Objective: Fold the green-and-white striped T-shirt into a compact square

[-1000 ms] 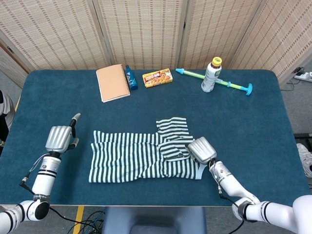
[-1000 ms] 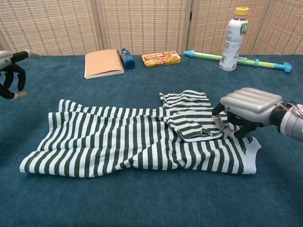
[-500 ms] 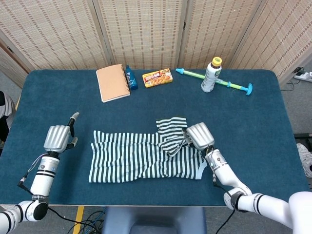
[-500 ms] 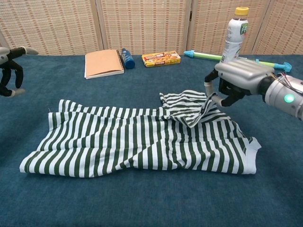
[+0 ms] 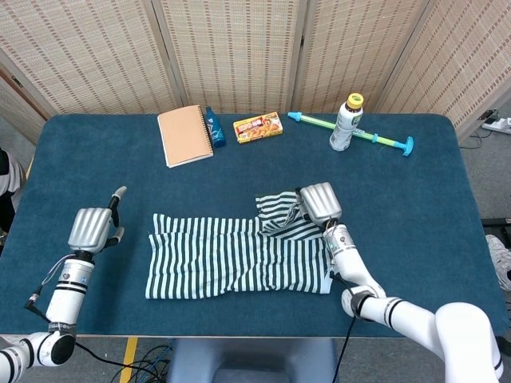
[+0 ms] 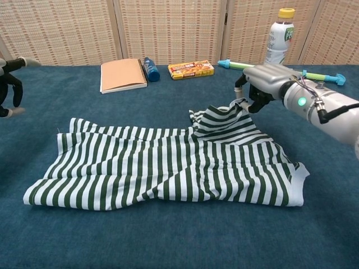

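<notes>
One green-and-white striped T-shirt point(image 5: 239, 255), soft and rumpled, spread flat on a blue felt-like desk point(image 5: 447, 199), long axis running left to right, hem at the left. At the shirt's far right corner, a sleeve lifted off the cloth, pinched in the right hand point(image 5: 318, 205), fingers curled around it. Left hand point(image 5: 93, 229) well apart to the left, above the desk, holding nothing, fingers loosely curled. Along the far edge: one tan spiral notebook point(image 5: 184, 135), one small blue bottle point(image 5: 214, 127), one orange box point(image 5: 257, 127), one white bottle point(image 5: 346, 123), one long green-and-blue toy point(image 5: 351, 131).
</notes>
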`<state>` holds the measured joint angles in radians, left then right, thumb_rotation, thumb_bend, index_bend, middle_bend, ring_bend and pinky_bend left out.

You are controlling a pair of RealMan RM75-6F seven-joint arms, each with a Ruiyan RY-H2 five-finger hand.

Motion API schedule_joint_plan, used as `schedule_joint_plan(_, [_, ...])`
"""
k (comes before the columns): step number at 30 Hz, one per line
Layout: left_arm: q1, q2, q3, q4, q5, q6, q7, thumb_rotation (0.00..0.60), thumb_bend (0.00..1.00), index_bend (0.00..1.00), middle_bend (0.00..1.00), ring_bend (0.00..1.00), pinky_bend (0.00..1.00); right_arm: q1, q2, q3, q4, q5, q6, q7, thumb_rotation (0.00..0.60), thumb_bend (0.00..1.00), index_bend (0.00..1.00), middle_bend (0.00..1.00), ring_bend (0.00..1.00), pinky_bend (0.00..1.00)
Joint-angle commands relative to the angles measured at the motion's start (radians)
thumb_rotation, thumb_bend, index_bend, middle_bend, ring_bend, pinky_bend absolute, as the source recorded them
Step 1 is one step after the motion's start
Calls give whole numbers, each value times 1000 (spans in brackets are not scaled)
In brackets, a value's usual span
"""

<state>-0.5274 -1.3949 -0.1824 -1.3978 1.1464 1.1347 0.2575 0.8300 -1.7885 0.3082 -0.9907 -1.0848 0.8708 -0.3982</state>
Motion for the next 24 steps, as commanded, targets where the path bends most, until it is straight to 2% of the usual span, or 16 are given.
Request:
schedule_joint_plan(1, [2, -1, 1, 5, -3, -3, -2, 600, 364, 0, 608, 663, 936, 38, -39, 25, 68, 43, -35, -13, 600, 502, 450, 982, 1000, 1000])
schedule_joint_plan(5, [4, -3, 2, 13, -6, -7, -5, 600, 364, 0, 608, 663, 936, 63, -65, 41, 121, 76, -54, -23, 600, 502, 360, 980, 1000, 1000])
schedule_joint_plan(9, [5, -6, 2, 17, -7, -9, -8, 600, 364, 0, 608, 663, 936, 76, -79, 51, 153, 106, -67, -35, 600, 499, 326, 978, 1000, 1000])
schedule_joint_plan(24, [9, -10, 5, 20, -4, -12, -11, 600, 364, 0, 608, 663, 936, 159, -129, 73, 269, 242, -177, -143, 600, 494, 318, 977, 1000, 1000])
